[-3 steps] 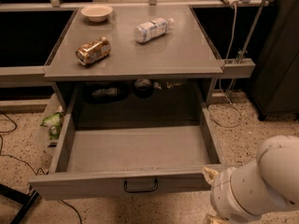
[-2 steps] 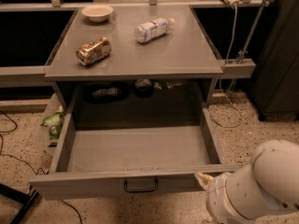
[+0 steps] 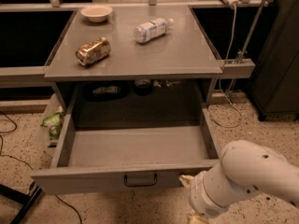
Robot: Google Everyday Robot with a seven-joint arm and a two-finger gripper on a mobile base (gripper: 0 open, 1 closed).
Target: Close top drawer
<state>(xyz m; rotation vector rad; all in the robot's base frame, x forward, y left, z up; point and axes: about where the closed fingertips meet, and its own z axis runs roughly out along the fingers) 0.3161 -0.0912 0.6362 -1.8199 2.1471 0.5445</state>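
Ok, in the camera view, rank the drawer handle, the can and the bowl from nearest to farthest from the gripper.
The gripper is low at the top drawer front, right of centre.
1. Drawer handle, just left of it on the front.
2. Can, front left of the tabletop.
3. Bowl, back left.

Up on the grey tabletop (image 3: 187, 50) there's a pale bowl (image 3: 96, 13) at the back left, a plastic bottle (image 3: 152, 29) lying on its side near the middle, and a gold can (image 3: 93, 51) tipped over closer to the front left, all well apart. Crumpled green wrapper (image 3: 53, 122) sits on the speckled floor (image 3: 247, 125) at the left, a thin cable (image 3: 231, 55) hangs down on the right, and a dark cabinet (image 3: 280, 55) stands at the far right. The claw (image 3: 187, 180) is low at the bottom right, over that floor.
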